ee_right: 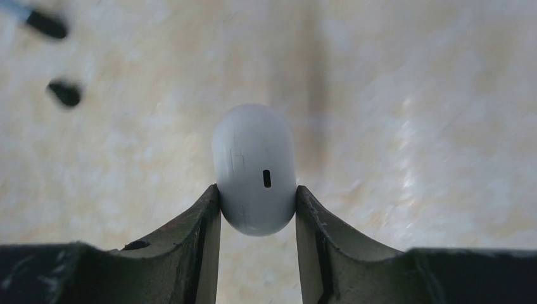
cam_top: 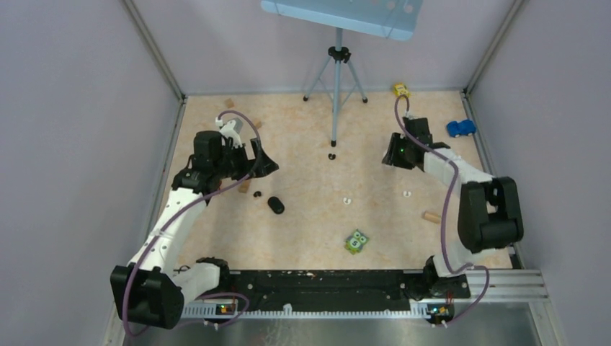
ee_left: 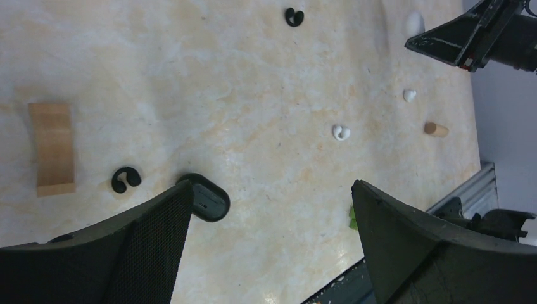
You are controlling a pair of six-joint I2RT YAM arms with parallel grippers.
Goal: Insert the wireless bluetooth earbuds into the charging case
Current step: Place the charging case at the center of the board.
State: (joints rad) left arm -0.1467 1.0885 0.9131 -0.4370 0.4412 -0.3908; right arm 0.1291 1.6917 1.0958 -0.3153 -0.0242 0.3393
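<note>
My right gripper (ee_right: 256, 191) is shut on the white pebble-shaped charging case (ee_right: 255, 168), lid closed; the case also shows in the left wrist view (ee_left: 415, 22). In the top view the right gripper (cam_top: 391, 155) hides it. My left gripper (ee_left: 272, 190) is open and empty above the table, beside the closed black case (ee_left: 206, 197) (cam_top: 276, 205). One black earbud (ee_left: 126, 179) lies just left of the black case, another (ee_left: 294, 16) farther off. Two white earbuds (ee_left: 341, 132) (ee_left: 410, 95) lie apart on the table.
A tan wooden block (ee_left: 52, 149) and a wooden cylinder (ee_left: 435, 129) lie on the table. A green owl toy (cam_top: 356, 241) sits near the front. A tripod (cam_top: 336, 79), a blue car (cam_top: 461, 128) and a yellow toy (cam_top: 401, 89) stand at the back.
</note>
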